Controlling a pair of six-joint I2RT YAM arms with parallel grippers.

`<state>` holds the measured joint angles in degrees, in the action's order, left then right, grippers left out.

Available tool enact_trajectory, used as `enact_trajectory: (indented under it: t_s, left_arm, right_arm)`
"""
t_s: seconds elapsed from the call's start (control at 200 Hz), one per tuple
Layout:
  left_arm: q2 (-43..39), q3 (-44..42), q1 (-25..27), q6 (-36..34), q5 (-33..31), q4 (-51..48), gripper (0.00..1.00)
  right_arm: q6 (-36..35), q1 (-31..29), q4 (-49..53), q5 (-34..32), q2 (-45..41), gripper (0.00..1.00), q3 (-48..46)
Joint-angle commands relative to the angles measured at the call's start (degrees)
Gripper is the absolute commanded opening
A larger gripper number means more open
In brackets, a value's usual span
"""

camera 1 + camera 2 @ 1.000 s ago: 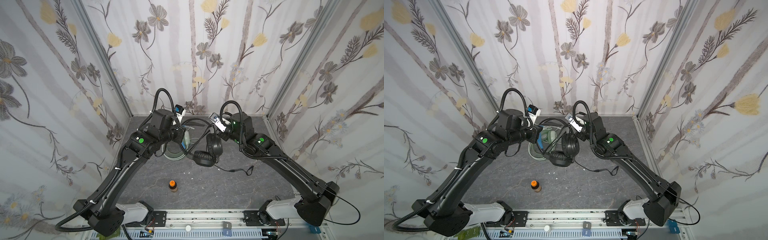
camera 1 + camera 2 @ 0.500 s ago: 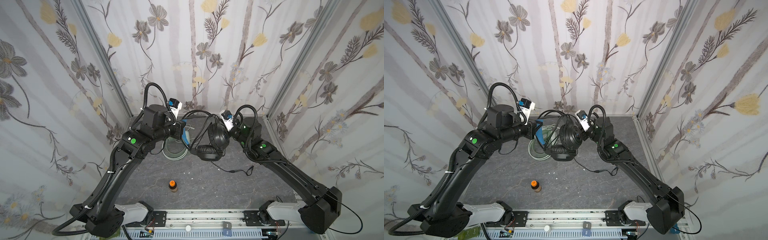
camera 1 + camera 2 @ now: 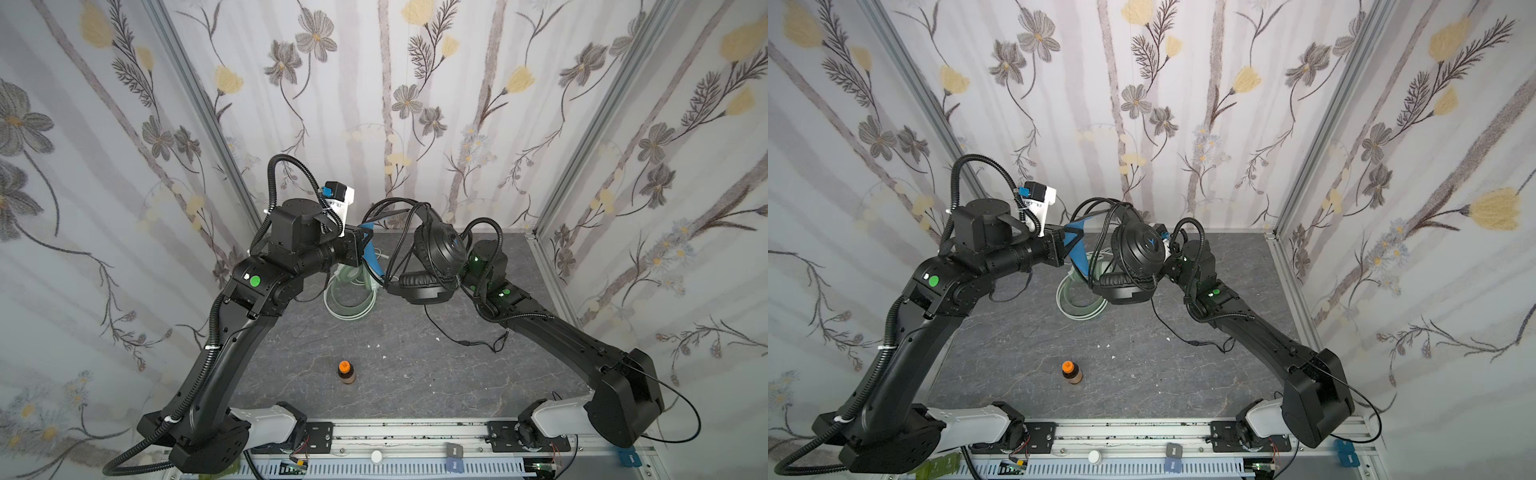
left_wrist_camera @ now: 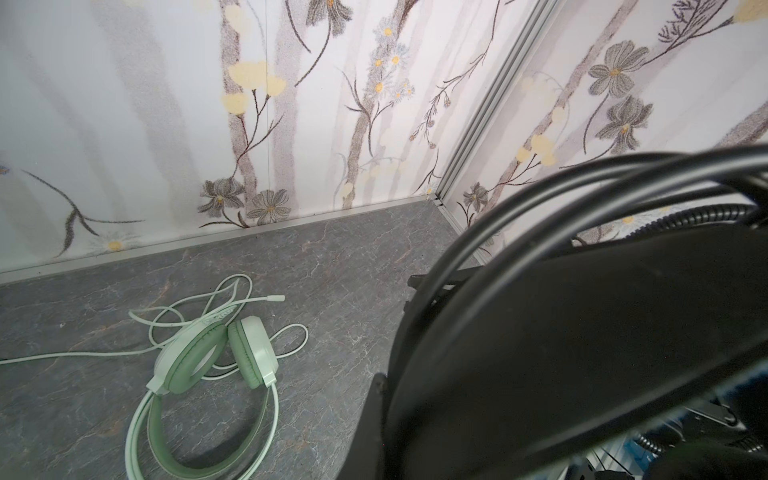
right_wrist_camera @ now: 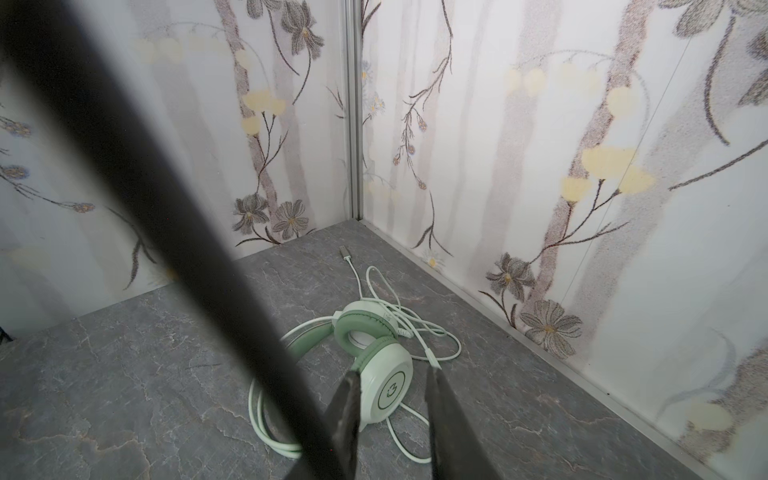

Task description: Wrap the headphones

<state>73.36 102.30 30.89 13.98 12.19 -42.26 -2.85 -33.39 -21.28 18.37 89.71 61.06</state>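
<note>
The left arm has risen since a second ago, carrying the black over-ear corded headset with the blue inner headband (image 3: 436,249) up off the grey marbled tabletop (image 3: 415,395); nearest the front, a small brown bottle with an orange cap (image 3: 346,371) stands well apart from the work; beyond it the free tail of the thin black cable (image 3: 463,343) lies on the tabletop, running from the lower ear cup out toward the right arm's side; above that the headset hangs between the arms, the left gripper (image 3: 365,249) clamped on its headband, some cable loops already draped over the top; the right gripper (image 5: 392,372), hidden behind the upper ear cup in both top views, shows in the right wrist view with jaws parted and nothing between them, the cable passing beside them; the tail thus lies below it, and I judge the right gripper the nearer to take it; farthest back, the mint-green plastic headset with the white cable (image 4: 208,357) lies on the tabletop, its cable loose.
</note>
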Motion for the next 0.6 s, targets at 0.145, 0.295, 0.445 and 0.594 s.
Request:
enact_trajectory:
  t_s: [0.145,0.295,0.445,0.594]
  left_arm:
    - [0.46,1.80,-0.83,5.75,-1.39,7.79,0.00]
    - [1.34,2.29,-1.34,6.40,-2.56,9.20,0.00]
    - [2.53,2.55,-1.87,7.96,-3.04,11.59,0.00]
    - [3.70,3.33,-2.50,9.83,-3.04,13.88,0.00]
  right_arm:
    - [5.96,-0.79,-8.91,3.28,3.30,0.23,-4.98]
    - [8.15,-1.12,-11.49,3.07,3.62,0.20,-8.98]
    - [9.17,-1.80,-12.78,1.95,4.13,0.17,-12.11]
    - [10.13,-2.02,-13.87,2.01,5.27,0.14,-14.23]
